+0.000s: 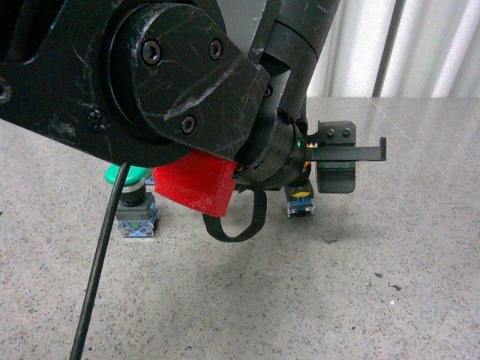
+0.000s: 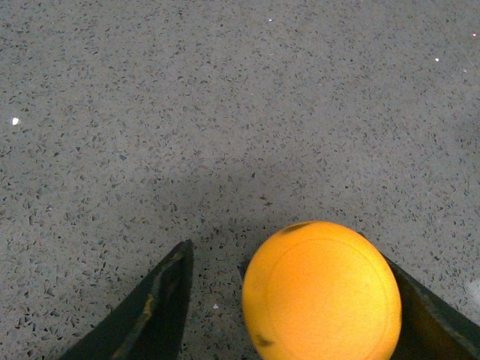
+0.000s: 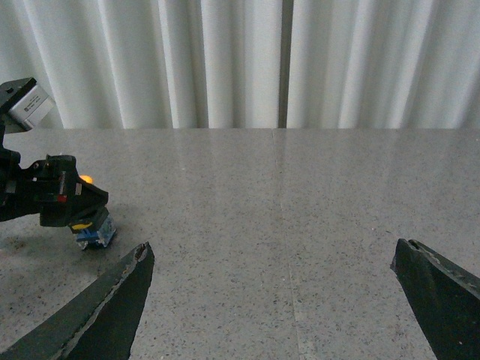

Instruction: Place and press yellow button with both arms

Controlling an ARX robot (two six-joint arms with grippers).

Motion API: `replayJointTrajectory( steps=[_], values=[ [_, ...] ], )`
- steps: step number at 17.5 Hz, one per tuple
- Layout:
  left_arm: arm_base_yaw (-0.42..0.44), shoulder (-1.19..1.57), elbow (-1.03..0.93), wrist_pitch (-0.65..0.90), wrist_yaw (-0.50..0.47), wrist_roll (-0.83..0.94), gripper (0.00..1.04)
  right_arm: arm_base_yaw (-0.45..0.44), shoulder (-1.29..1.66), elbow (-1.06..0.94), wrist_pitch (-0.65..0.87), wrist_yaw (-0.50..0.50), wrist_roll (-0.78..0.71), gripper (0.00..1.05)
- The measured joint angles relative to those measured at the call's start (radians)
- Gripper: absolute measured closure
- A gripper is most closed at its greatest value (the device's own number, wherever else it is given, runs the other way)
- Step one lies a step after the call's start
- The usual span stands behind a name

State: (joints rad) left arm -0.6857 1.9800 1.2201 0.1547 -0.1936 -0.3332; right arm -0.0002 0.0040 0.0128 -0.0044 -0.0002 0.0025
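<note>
Item 1, yellow button (image 2: 322, 296): we see it standing upright on the table (image 1: 315, 300), toward the far side, with its bluish base (image 1: 300, 204) showing under the gripper in the front view. In the left wrist view its round cap sits against the right finger, with a gap to the left one.

Item 2, left gripper (image 2: 283, 251): we find it spread around the cap. One finger (image 2: 154, 311) stands apart from the cap with a strip of table between them. The other finger (image 2: 431, 322) lies right against the cap's edge. We cannot tell whether anything touches the button's body below the cap.

Item 3, left arm (image 1: 165, 67): we note it as bulky and black with screws in its housing, filling the upper left of the front view. A red part (image 1: 196, 186) sits under it and a black cable (image 1: 96, 285) hangs down to the near edge.

Item 4, right gripper (image 3: 274, 247): we record it spread wide and empty above bare table, well apart from the yellow button, which shows far off to one side.

Item 5, green button (image 1: 135, 202): we see it upright on the table, partly hidden behind the arm and cable, well to the left of the yellow one.

Item 6, curtain (image 3: 225, 60): white and pleated, hanging behind the table's far edge.
</note>
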Motion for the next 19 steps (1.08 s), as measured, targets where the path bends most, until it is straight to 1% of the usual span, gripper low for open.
replayJointTrajectory(
  steps=[2,3,4,5,7,10,13,14,16,17,18,19],
  values=[
    [-0.001,0.0,0.005,0.005,0.0,0.0,0.23,0.0,0.0,0.0,0.0,0.0,0.0,0.07],
    [-0.001,0.0,0.008,0.005,0.0,0.0,0.18,0.0,0.0,0.0,0.0,0.0,0.0,0.07],
    [-0.001,0.0,0.011,0.005,0.0,0.001,0.09,0.0,0.0,0.0,0.0,0.0,0.0,0.07],
    [0.002,-0.022,0.011,0.015,-0.003,0.026,0.07,0.0,0.0,0.0,0.0,0.0,0.0,0.07],
    [0.008,-0.072,-0.003,0.048,-0.026,0.058,0.07,0.0,0.0,0.0,0.0,0.0,0.0,0.07],
    [0.043,-0.242,-0.058,0.113,-0.053,0.171,0.07,0.0,0.0,0.0,0.0,0.0,0.0,0.07],
    [0.143,-0.46,-0.146,0.151,-0.088,0.338,0.07,0.0,0.0,0.0,0.0,0.0,0.0,0.07],
    [0.182,-0.538,-0.198,0.146,-0.082,0.377,0.07,0.0,0.0,0.0,0.0,0.0,0.0,0.07],
    [0.24,-0.695,-0.293,0.108,0.005,0.399,0.07,0.0,0.0,0.0,0.0,0.0,0.0,0.07],
    [0.277,-0.814,-0.362,0.107,0.027,0.417,0.08,0.0,0.0,0.0,0.0,0.0,0.0,0.07],
    [0.323,-0.979,-0.483,0.113,-0.094,0.38,0.23,0.0,0.0,0.0,0.0,0.0,0.0,0.07],
    [0.408,-1.133,-0.632,0.116,-0.087,0.358,0.37,0.0,0.0,0.0,0.0,0.0,0.0,0.07]
  ],
)
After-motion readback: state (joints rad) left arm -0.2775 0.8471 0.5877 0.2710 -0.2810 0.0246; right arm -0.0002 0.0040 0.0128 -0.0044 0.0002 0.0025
